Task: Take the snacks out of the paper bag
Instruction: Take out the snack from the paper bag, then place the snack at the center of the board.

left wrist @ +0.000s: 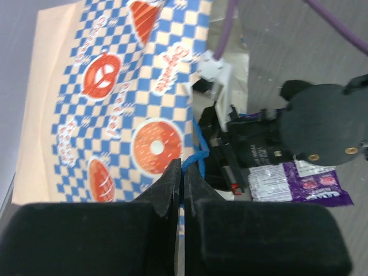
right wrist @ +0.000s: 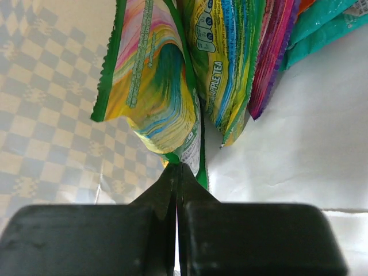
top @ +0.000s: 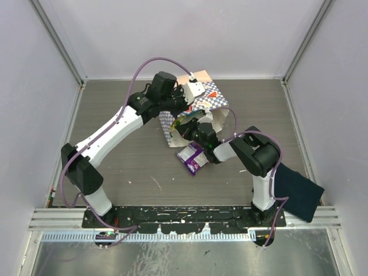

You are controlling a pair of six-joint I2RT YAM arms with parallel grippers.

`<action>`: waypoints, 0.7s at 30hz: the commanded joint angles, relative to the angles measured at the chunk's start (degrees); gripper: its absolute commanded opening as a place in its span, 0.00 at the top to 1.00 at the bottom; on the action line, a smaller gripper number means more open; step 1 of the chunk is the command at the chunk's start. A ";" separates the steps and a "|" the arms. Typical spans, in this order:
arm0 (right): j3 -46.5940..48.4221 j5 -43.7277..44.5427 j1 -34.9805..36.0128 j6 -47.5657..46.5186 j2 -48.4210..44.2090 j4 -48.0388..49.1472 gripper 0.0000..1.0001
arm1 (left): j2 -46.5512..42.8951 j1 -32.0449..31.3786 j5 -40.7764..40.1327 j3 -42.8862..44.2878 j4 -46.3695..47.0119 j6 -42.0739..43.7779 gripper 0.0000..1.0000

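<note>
- We see the left gripper (left wrist: 181, 172) pressed shut on the edge of the paper bag (left wrist: 115, 86), at the upper centre of the top view.
- Inside the bag, the right gripper (right wrist: 178, 172) pinches a green-yellow packet (right wrist: 155, 86) by its corner (other snacks (right wrist: 230, 69) crowd beside it).
- A purple packet (top: 191, 156) lies on the table (top: 132, 167) just below the bag.

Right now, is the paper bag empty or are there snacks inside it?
Not empty: the right wrist view, inside the paper bag, shows green-yellow packets, a purple packet and teal packets; the right gripper pinches one.
</note>
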 commanded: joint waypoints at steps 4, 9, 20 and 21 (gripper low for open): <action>-9.59 2.39 1.72 3.43 -5.19 12.89 0.99 | -7.12 0.37 -19.89 -8.45 27.29 -8.85 1.00; -20.60 4.92 4.99 3.05 -15.61 11.91 0.99 | -5.06 0.45 -30.37 -10.65 35.18 -9.97 0.99; -29.00 3.14 5.10 -0.92 -52.55 -21.67 0.99 | -1.24 1.49 -34.72 -11.36 39.22 -8.56 0.95; -29.43 2.07 5.05 -2.13 -54.31 -24.62 0.99 | -1.22 1.49 -34.75 -11.47 39.52 -8.46 0.96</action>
